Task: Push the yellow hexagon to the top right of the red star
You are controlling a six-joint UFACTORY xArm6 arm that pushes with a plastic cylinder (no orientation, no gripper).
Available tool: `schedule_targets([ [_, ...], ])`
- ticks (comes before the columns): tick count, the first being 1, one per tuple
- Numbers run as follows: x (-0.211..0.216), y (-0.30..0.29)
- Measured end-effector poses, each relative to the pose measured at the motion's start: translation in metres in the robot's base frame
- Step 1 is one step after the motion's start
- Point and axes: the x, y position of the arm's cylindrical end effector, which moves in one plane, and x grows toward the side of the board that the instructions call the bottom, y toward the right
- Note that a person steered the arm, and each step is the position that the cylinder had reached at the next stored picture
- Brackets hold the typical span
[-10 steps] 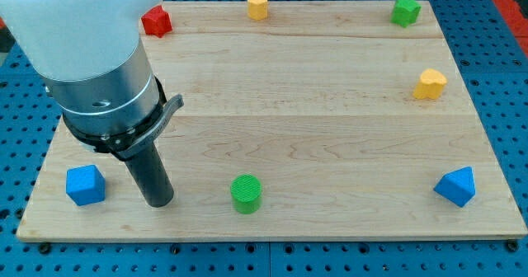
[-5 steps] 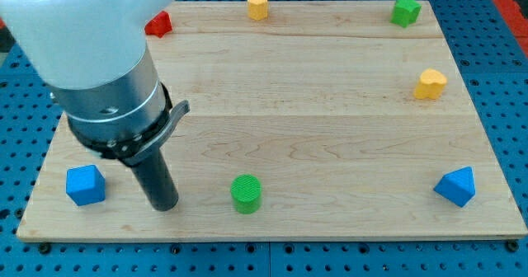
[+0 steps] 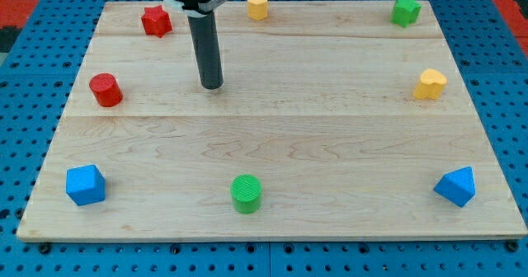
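The yellow hexagon (image 3: 258, 5) sits at the view's top edge of the wooden board, right of the middle-left. The red star (image 3: 155, 20) lies at the top left, well to the hexagon's left and a little lower. My tip (image 3: 212, 85) rests on the board below and between them, closer to the hexagon, touching no block.
A red cylinder (image 3: 106, 90) is at the left. A blue cube (image 3: 85, 185) is at the bottom left, a green cylinder (image 3: 245, 193) at the bottom middle, a blue triangular block (image 3: 456, 186) at the bottom right. A yellow heart-like block (image 3: 430, 84) and green star (image 3: 405, 11) are at the right.
My tip has jumped from the bottom left, beside the blue cube, up to the upper middle-left of the board. The arm's bulk left the view, uncovering the red cylinder. No block moved.
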Motion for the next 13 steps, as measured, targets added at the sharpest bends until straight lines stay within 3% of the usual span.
schedule_targets([
  [5, 0.006, 0.005],
  [6, -0.025, 0.068],
  [7, -0.088, 0.133],
  [9, -0.130, 0.178],
  [11, -0.171, 0.113],
  [13, -0.193, 0.114],
])
